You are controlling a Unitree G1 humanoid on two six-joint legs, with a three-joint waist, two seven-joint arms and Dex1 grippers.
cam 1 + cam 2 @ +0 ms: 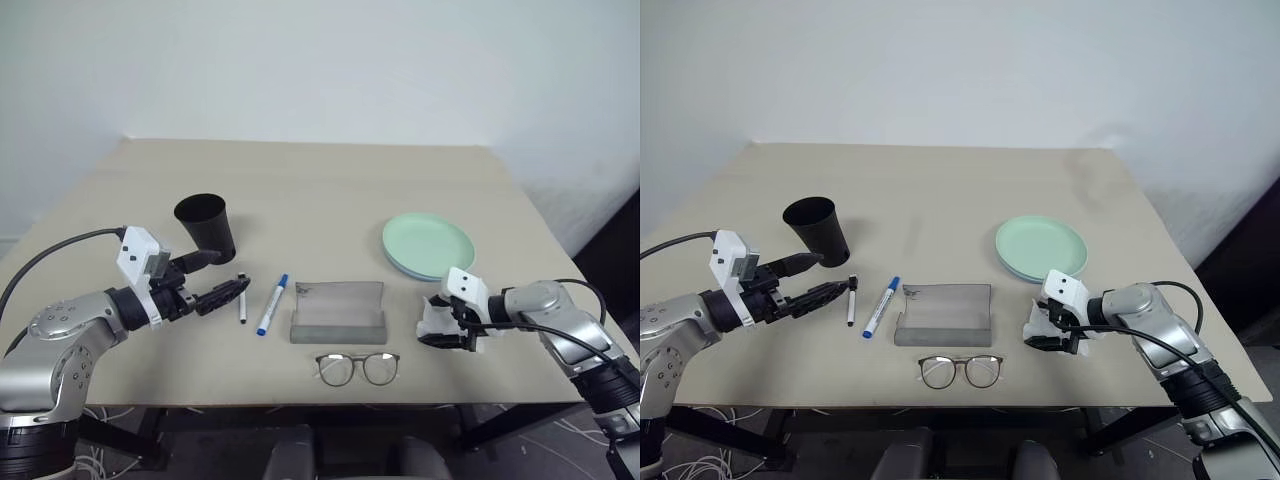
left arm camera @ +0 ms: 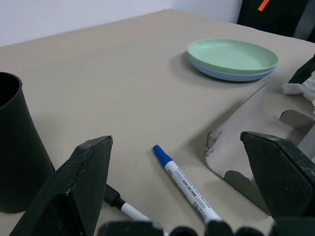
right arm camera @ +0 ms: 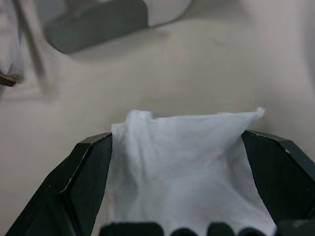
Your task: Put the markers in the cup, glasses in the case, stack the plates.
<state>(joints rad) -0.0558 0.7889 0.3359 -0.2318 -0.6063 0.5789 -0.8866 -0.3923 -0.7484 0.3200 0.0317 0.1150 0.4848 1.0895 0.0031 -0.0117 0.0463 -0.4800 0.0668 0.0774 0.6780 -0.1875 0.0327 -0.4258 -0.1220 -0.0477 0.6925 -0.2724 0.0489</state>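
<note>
- We are looking down on a beige table (image 1: 330, 190) with our two arms reaching in from the near edge.
- Our left gripper (image 1: 225, 275) is hovering near the left side with its fingers spread wide and nothing between them, pointing toward the markers, likely lining up for a pick.
- The black-ended marker (image 1: 242, 300) and the blue-capped marker (image 1: 272, 304) are lying side by side on the table, just right of that gripper.
- The black cup (image 1: 207, 226) is standing upright just beyond the left gripper, close at hand for dropping the markers in.
- The grey case (image 1: 338, 312) is sitting open in the middle, lid raised, ready to receive the glasses (image 1: 358, 367), which are resting just near of it, lenses upright, arms folded.
- The plates (image 1: 428, 246) are already stacked on the far right, mint green on top of light blue.
- Our right gripper (image 1: 452, 333) is sitting low on the right, fingers wide apart on either side of a crumpled white tissue (image 3: 184, 167); we judge the tissue is not gripped.
</note>
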